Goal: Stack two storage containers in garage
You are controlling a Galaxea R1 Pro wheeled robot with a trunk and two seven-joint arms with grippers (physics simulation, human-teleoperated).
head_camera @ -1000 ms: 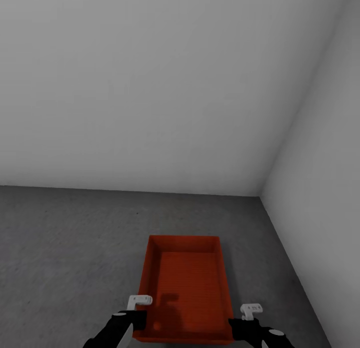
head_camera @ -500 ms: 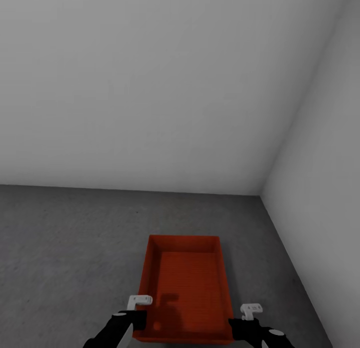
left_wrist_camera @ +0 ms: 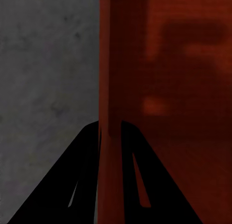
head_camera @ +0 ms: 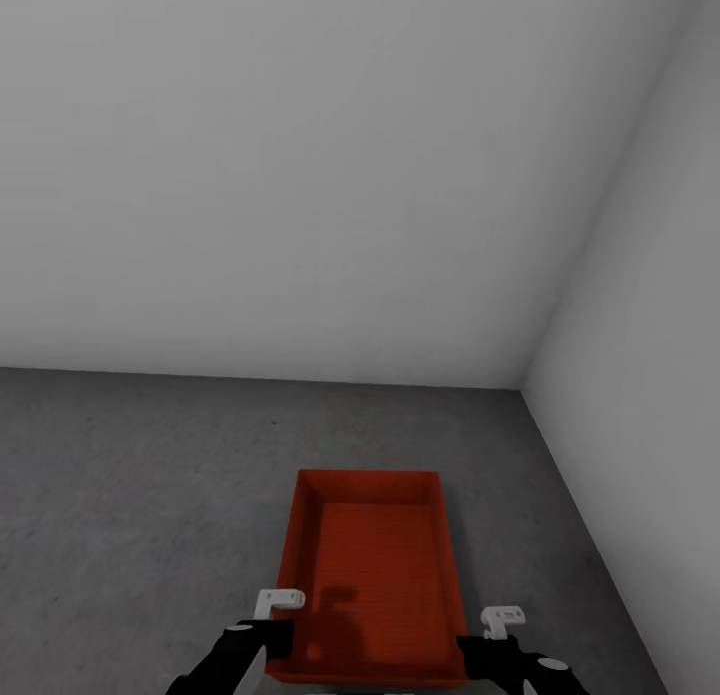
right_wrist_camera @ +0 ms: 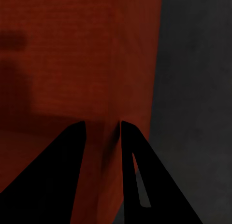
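Two grippers, left [head_camera: 272, 630] and right [head_camera: 478, 640], I have clamped on container [head_camera: 372, 575] side walls | long axis runs away from me | above garage floor [head_camera: 140, 495] near corner

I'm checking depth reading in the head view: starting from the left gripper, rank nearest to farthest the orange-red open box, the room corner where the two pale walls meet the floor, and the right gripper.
1. Orange-red open box: its left wall sits between the left gripper's fingers.
2. Right gripper: across the box, on its right wall.
3. Room corner: far ahead, to the right.
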